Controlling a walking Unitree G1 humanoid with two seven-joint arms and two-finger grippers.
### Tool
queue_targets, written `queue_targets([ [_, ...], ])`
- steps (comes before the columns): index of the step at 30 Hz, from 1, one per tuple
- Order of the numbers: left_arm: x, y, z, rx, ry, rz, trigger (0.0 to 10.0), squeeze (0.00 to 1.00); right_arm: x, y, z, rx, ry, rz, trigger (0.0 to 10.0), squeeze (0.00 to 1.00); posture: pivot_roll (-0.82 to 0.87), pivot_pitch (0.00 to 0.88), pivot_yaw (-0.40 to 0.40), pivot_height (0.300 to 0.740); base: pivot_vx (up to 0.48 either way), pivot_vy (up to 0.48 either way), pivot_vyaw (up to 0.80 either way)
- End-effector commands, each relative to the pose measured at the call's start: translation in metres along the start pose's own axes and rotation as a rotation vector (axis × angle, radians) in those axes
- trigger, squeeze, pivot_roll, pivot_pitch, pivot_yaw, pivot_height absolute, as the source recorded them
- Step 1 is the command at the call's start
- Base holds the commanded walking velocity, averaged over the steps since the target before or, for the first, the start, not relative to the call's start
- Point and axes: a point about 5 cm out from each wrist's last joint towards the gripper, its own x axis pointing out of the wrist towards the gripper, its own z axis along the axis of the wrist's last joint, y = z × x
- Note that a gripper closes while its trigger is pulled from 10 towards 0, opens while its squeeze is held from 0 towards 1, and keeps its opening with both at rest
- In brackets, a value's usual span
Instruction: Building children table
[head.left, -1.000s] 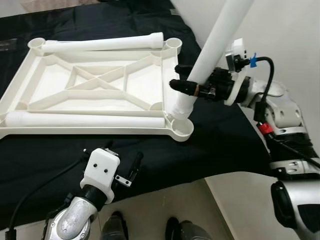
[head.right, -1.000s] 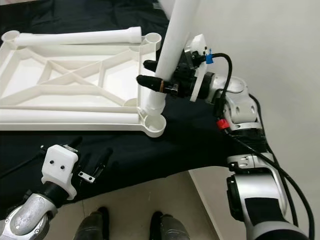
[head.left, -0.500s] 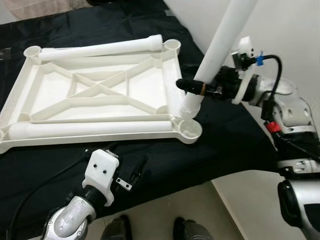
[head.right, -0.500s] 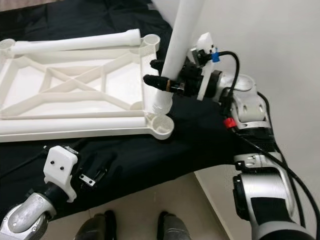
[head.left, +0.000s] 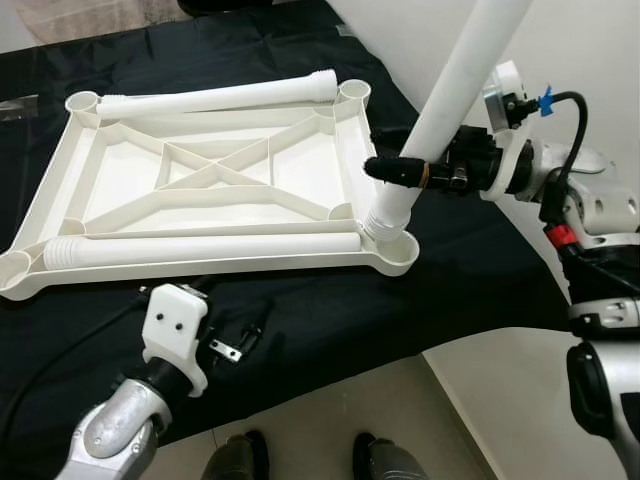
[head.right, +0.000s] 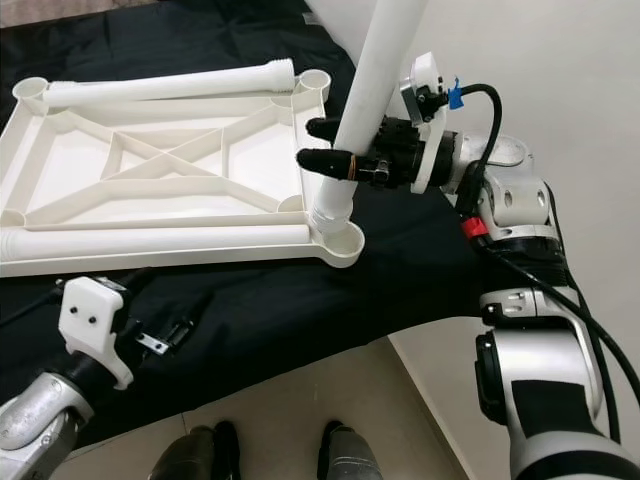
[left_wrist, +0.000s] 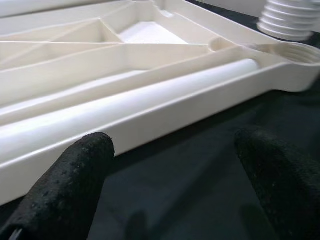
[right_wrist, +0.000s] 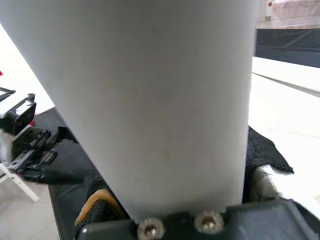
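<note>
Right gripper (head.left: 415, 172) pinches the white table leg (head.left: 455, 90), whose threaded end still hovers by the corner socket (head.left: 392, 248) of the upturned tabletop (head.left: 215, 190), not entering it. Left gripper (head.left: 230, 345) stays spread, idle.

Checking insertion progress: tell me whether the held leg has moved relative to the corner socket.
Yes. The leg, held in the right gripper, has come down slightly, its threaded end now nearer the socket rim.
</note>
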Motion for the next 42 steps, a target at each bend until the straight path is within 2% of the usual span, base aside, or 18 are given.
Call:
queue_targets([
  [1, -0.001, 0.003, -0.004, 0.003, 0.017, -0.009, 10.0, 0.0, -0.003, 0.0, 0.01, -0.03, -0.024, 0.035, 10.0, 0.0, -0.05, 0.314, -0.027, 0.74, 0.0, 0.0, 0.0],
  [2, 0.001, 0.002, -0.004, -0.005, 0.009, -0.034, 10.0, 0.0, -0.002, 0.0, 0.01, -0.019, -0.014, 0.091, 10.0, 0.0, -0.04, 0.336, -0.021, 0.74, 0.0, 0.0, 0.0],
  [4, 0.002, 0.002, -0.003, -0.014, 0.005, -0.053, 10.0, 0.0, -0.001, 0.0, 0.011, -0.011, -0.006, 0.128, 10.0, 0.0, -0.04, 0.336, -0.021, 0.74, 0.0, 0.0, 0.0],
  [6, 0.002, 0.002, -0.003, -0.014, 0.005, -0.053, 10.0, 0.0, -0.001, 0.0, 0.011, -0.011, -0.006, 0.128, 10.0, 0.0, -0.04, 0.336, -0.021, 0.74, 0.0, 0.0, 0.0],
  [8, 0.0, -0.001, 0.0, -0.03, -0.005, -0.092, 10.0, 0.0, 0.007, -0.001, 0.016, -0.013, 0.025, 0.233, 10.0, 0.0, -0.02, 0.37, -0.012, 0.74, 0.0, 0.0, 0.0],
  [10, -0.003, -0.002, 0.002, -0.034, -0.008, -0.1, 10.0, 0.0, 0.01, -0.003, 0.019, -0.027, 0.036, 0.254, 10.0, 0.0, -0.01, 0.369, -0.017, 0.74, 0.0, 0.0, 0.0],
  [17, -0.015, -0.005, 0.008, -0.041, -0.003, -0.121, 10.0, 0.0, 0.013, -0.004, 0.026, -0.071, 0.051, 0.281, 10.0, 0.0, 0.05, 0.431, -0.012, 0.74, 0.0, 0.0, 0.0],
  [22, -0.019, -0.006, 0.01, -0.037, 0.003, -0.128, 10.0, 0.0, 0.011, -0.003, 0.027, -0.088, 0.061, 0.293, 10.0, 0.0, 0.06, 0.438, -0.008, 0.74, 0.0, 0.0, 0.0],
  [25, -0.023, -0.004, 0.011, -0.034, 0.018, -0.133, 10.0, 0.0, 0.006, 0.009, 0.033, -0.117, 0.057, 0.356, 10.0, 0.0, 0.09, 0.451, 0.006, 0.74, 0.0, 0.0, 0.0],
  [27, -0.023, -0.004, 0.011, -0.034, 0.018, -0.133, 10.0, 0.0, 0.006, 0.009, 0.033, -0.117, 0.057, 0.356, 10.0, 0.0, 0.09, 0.451, 0.006, 0.74, 0.0, 0.0, 0.0],
  [32, -0.028, -0.002, 0.011, -0.029, 0.035, -0.134, 10.0, 0.0, -0.004, 0.022, 0.037, -0.112, 0.077, 0.428, 10.0, 0.0, 0.09, 0.452, 0.018, 0.74, 0.0, 0.0, 0.0],
  [42, -0.03, 0.0, 0.012, -0.015, 0.047, -0.138, 10.0, 0.0, -0.004, 0.015, 0.032, -0.136, 0.141, 0.41, 10.0, 0.0, 0.11, 0.45, 0.03, 0.74, 0.0, 0.0, 0.0],
])
